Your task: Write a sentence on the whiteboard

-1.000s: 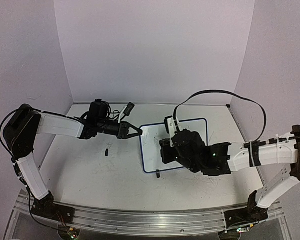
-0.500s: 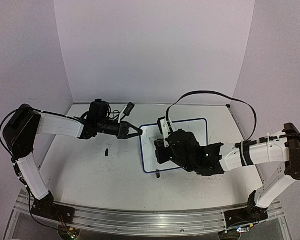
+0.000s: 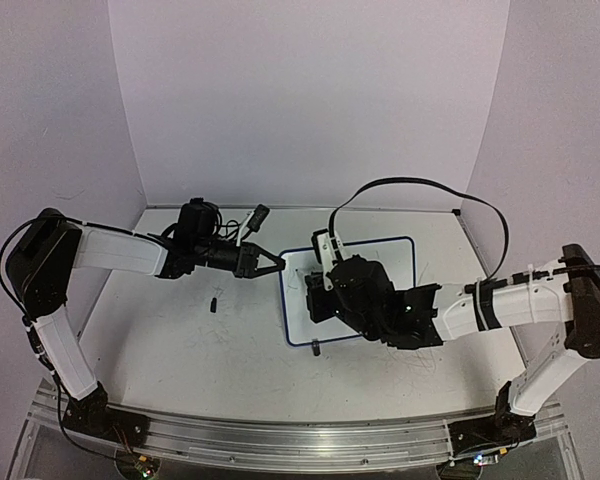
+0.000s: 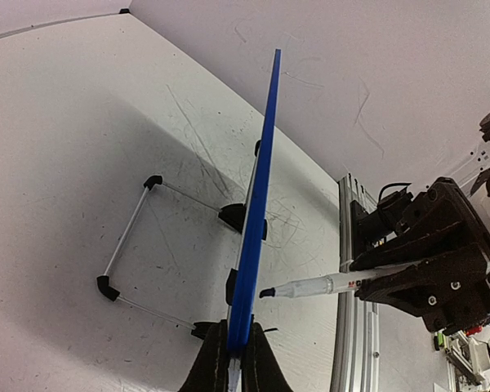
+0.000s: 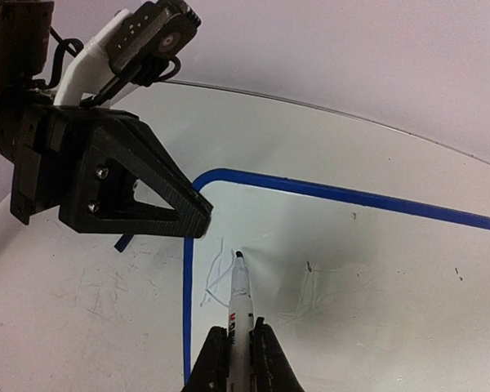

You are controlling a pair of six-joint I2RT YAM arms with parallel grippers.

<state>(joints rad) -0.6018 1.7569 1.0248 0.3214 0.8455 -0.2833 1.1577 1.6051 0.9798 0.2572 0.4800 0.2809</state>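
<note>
Blue-framed whiteboard, few faint strokes

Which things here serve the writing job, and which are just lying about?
In use: whiteboard, marker, first strokes, left gripper clamping the board's edge, right gripper holding the marker.
Lying about: small black piece, tabletop scribbles.

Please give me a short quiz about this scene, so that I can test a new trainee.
1. True or false: the left gripper is shut on the edge of the whiteboard.
2. What does the right gripper hold? A) an eraser B) a marker C) nothing
3. Fill in: the whiteboard's frame is ____ in colour.

Key: 1 true; 2 B; 3 blue.
</note>
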